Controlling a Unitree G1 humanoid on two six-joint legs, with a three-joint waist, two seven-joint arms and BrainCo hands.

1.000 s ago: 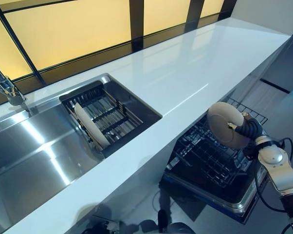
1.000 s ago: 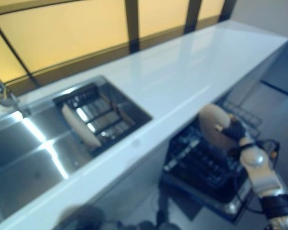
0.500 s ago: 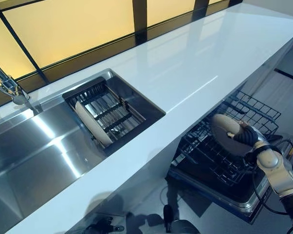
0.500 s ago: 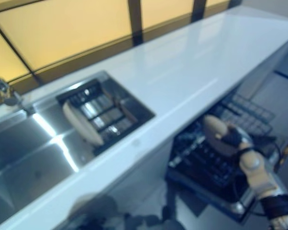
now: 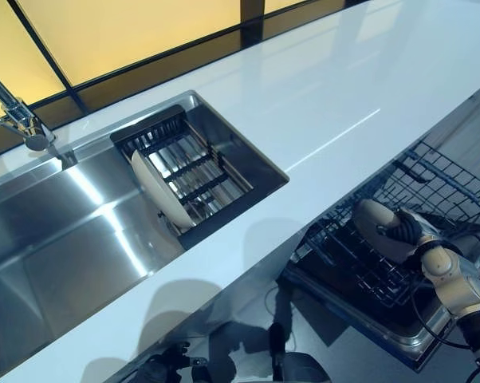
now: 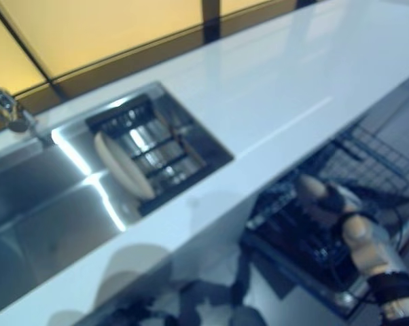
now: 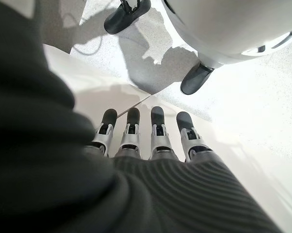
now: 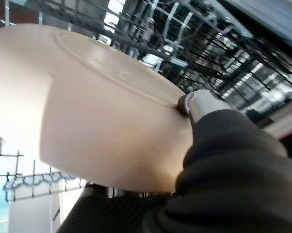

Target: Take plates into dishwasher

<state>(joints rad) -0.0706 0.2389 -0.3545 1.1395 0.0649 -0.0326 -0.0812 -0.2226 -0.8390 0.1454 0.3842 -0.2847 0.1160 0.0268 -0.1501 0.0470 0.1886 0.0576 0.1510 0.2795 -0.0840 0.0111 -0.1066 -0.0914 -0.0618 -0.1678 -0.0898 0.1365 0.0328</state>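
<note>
My right hand is shut on a cream plate, held tilted low over the black wire dishwasher rack below the counter's front edge. In the right wrist view the plate fills the frame with my thumb pressed on its face and the rack wires just past it. A second cream plate stands on edge in the dark drying rack inside the sink. My left hand shows at the bottom edge of the head views and in its wrist view, fingers straight, holding nothing.
A long white countertop runs between the sink and the open dishwasher. The steel sink basin lies at the left with a tap behind it. A window band lines the far edge.
My right hand has lowered the plate from counter height down close to the dishwasher rack. The head camera has shifted, so the whole scene has slid in the picture.
</note>
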